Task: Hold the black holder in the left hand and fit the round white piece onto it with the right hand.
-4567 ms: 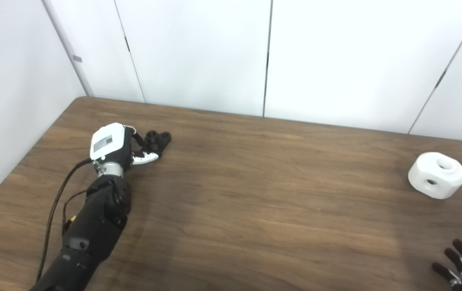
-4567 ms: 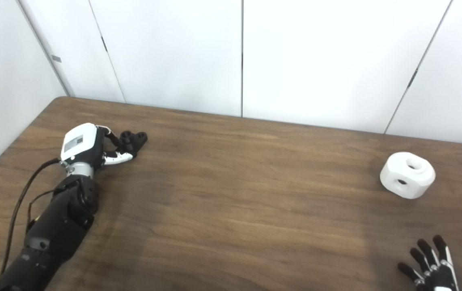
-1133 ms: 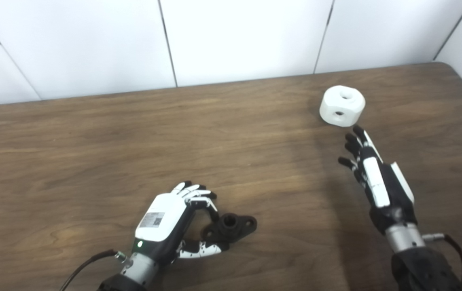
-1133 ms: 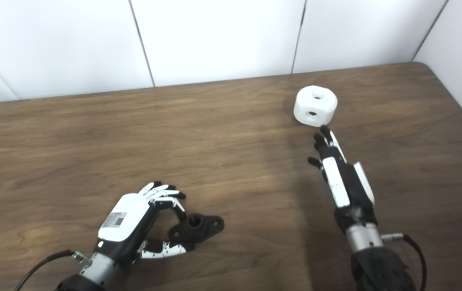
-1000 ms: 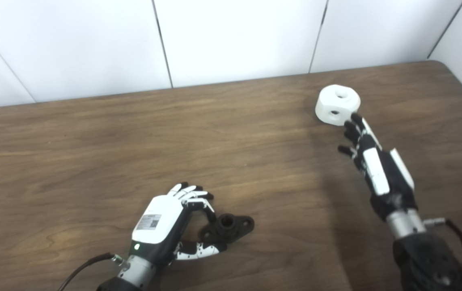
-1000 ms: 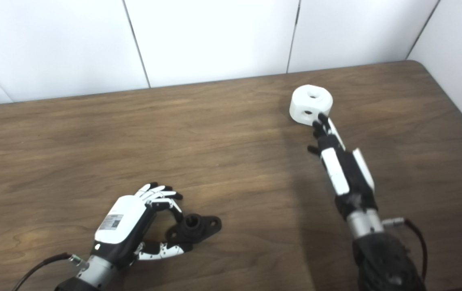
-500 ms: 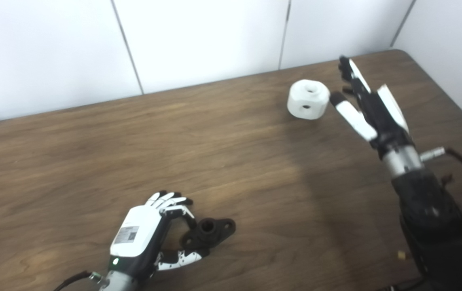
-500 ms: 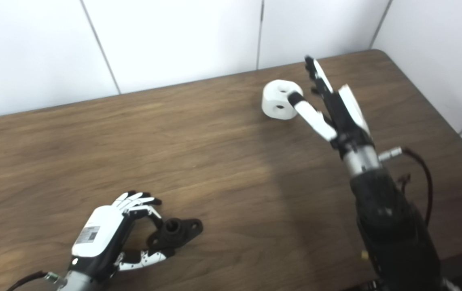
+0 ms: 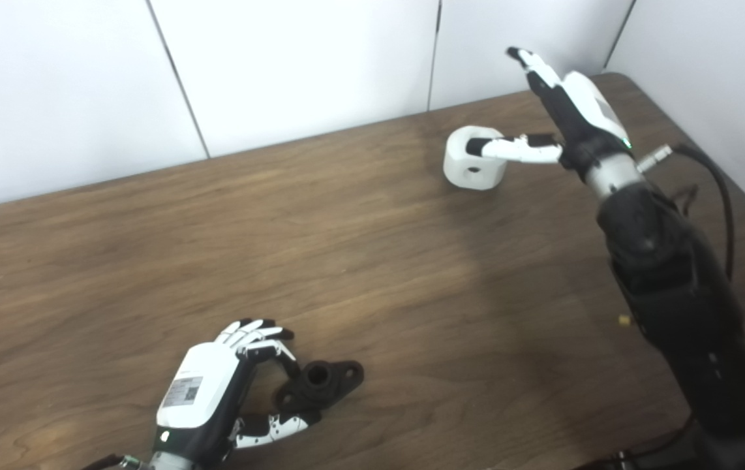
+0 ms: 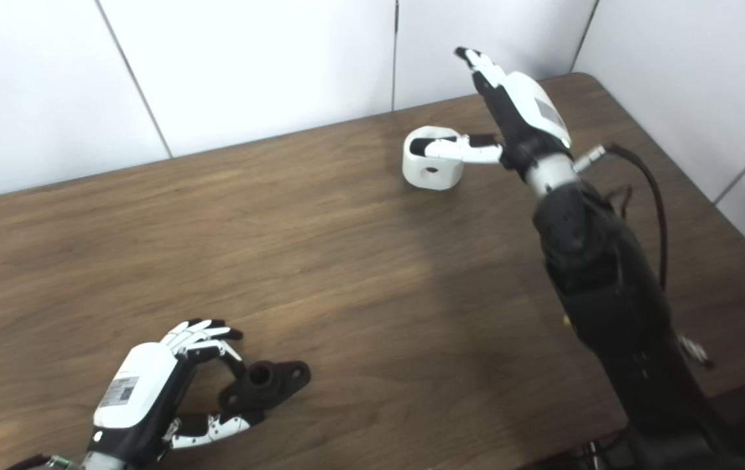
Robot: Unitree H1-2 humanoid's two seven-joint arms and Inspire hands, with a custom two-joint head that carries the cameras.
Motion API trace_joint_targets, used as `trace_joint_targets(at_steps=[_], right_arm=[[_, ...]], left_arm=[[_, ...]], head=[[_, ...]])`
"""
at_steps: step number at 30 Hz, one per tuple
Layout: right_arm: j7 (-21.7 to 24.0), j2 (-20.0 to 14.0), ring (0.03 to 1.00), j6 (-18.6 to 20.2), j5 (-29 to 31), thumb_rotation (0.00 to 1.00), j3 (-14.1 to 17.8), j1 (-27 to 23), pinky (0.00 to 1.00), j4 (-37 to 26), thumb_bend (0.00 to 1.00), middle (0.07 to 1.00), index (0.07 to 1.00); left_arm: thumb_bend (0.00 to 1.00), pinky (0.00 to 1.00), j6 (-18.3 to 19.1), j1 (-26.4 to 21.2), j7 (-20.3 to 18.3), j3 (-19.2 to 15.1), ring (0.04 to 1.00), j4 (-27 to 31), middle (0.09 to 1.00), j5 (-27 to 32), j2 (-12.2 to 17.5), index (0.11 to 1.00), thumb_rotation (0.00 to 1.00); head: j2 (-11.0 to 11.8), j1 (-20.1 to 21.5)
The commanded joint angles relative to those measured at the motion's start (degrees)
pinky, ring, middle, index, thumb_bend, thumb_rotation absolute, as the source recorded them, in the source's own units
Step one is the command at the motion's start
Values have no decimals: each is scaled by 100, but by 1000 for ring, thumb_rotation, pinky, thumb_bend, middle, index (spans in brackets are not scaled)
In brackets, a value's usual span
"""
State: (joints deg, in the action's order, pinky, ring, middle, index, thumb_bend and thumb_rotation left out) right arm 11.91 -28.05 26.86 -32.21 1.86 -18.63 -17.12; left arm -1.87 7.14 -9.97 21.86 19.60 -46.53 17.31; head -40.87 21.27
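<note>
Resting at lower left of frame, left hand (image 9: 206, 398) curled around the black holder (image 9: 320, 383), fingers (image 9: 256, 331) arched over its near end and thumb (image 9: 276, 425) under it, pinching it against the desk (image 9: 216, 248). Holder lying flat on the wood, round socket facing up, flange pointing right. Cannot tell whether lifted clear of the surface.

Reaching into upper right of frame, right hand (image 9: 565, 114) spread wide, holding nothing. Fingers pointing up and away toward the wall, thumb (image 9: 516, 148) stretched left across the top of the round white piece (image 9: 473, 166), tip over its upper hole. Thumb touching or just above the piece, cannot tell which. Palm well right of the piece.

White piece sitting on the desk at upper right, near the back edge, side hole facing the camera. Well apart from the holder, on opposite corners of the view.

Running down the right edge of frame, black forearm with a cable (image 9: 718, 189) looping beside the wrist. White panelled wall (image 9: 281, 65) behind the desk.
</note>
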Motion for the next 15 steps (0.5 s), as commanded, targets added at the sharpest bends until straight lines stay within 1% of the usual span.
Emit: trace_joint_targets(at_steps=[1,5,7,15], right_arm=[[173,-71,1000,4,-241,513,117,-279,933,69,854,1000,945],[539,13,1000,5,-600,469,168,-465,891,343,892,1000,946],[682,28,1000,4,-725,444,177,-540,891,464,906,1000,941],[821,-87,1000,3,-979,359,17,-813,886,1032,943,1000,901]], left_arm=[[517,911,80,146,-237,-44,848,-46,776,12,145,486,45],[517,913,83,150,-256,-51,849,-25,778,41,153,486,45],[518,911,70,159,-252,-53,849,-19,778,56,160,486,45],[518,908,96,168,-296,-62,850,35,778,35,139,487,45]], head=[[-6,4],[-6,4],[34,58],[41,38]])
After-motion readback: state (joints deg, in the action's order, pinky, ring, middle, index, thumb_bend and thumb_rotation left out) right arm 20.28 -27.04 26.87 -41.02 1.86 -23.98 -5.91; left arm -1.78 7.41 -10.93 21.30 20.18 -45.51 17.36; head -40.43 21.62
